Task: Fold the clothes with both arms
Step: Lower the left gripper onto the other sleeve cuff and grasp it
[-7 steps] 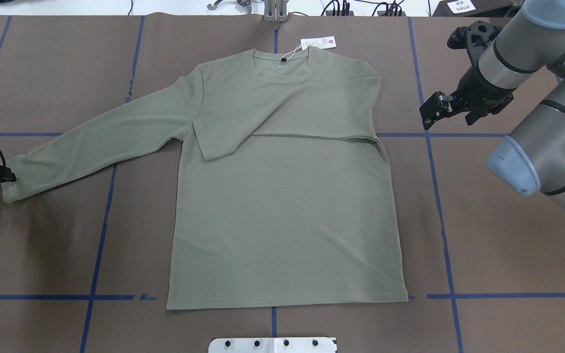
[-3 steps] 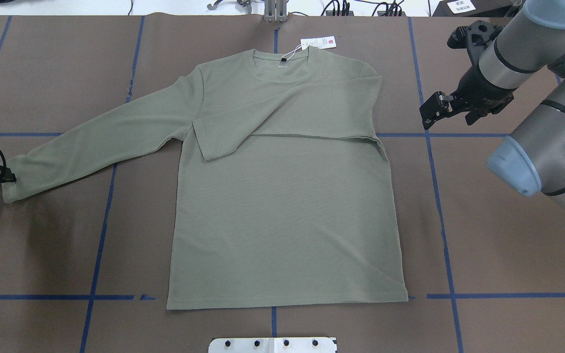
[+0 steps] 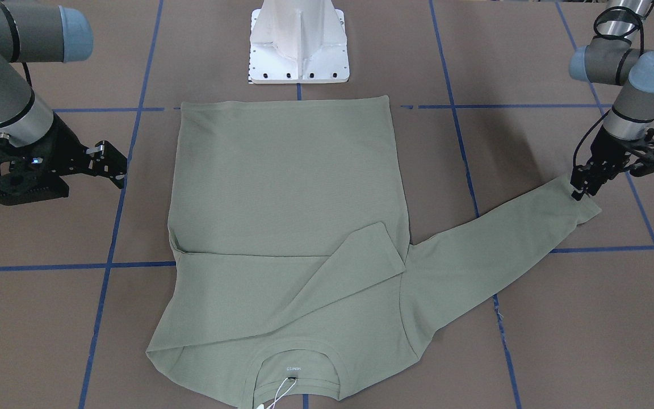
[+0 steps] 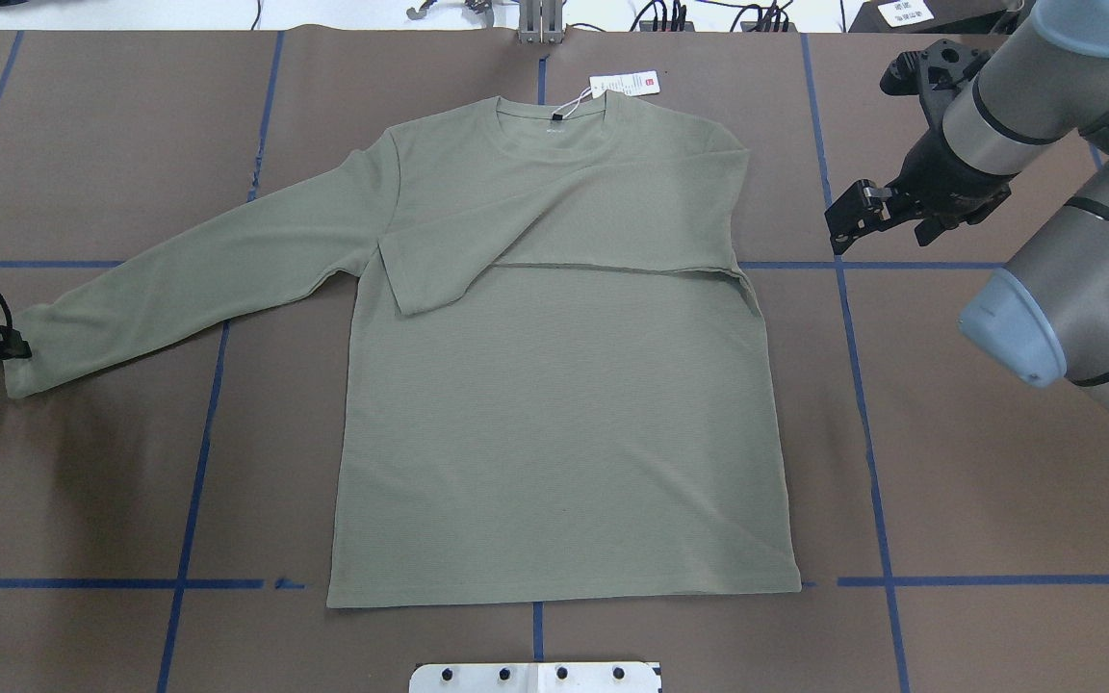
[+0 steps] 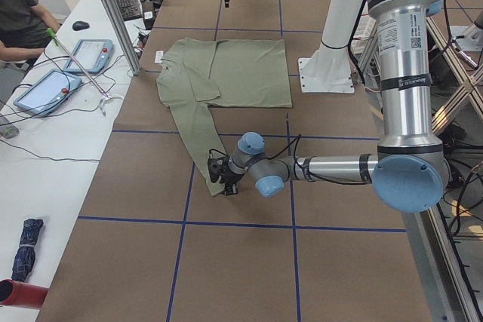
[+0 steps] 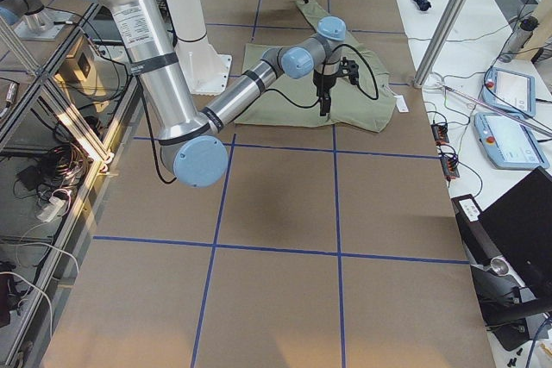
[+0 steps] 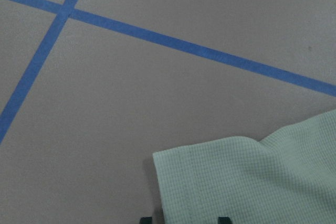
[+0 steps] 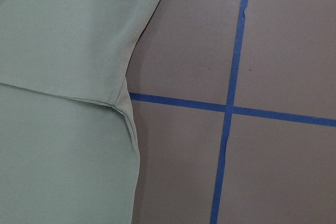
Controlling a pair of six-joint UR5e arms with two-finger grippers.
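The olive-green shirt (image 4: pixel 554 433) lies flat on the brown table, collar at the far edge, with its white hang tag (image 4: pixel 624 84) beside the collar. One sleeve is folded across the chest (image 4: pixel 477 260). The other sleeve (image 4: pixel 189 269) stretches out toward my left gripper (image 4: pixel 15 346) (image 3: pixel 579 190). In the left wrist view the cuff (image 7: pixel 252 177) lies flat between two dark fingertips that stand apart, so this gripper is open around it. My right gripper (image 4: pixel 848 217) (image 3: pixel 112 165) hovers open and holds nothing, just off the shirt's folded shoulder edge (image 8: pixel 126 103).
The white base pedestal (image 3: pixel 298 40) stands behind the hem. Blue tape lines (image 4: pixel 863 385) cross the table. At the far side, a side table holds tablets (image 5: pixel 90 54) and cables, and a seated person (image 5: pixel 19 13) is beside it.
The right arm has barely moved. The shirt is as before, but the left gripper is closing.
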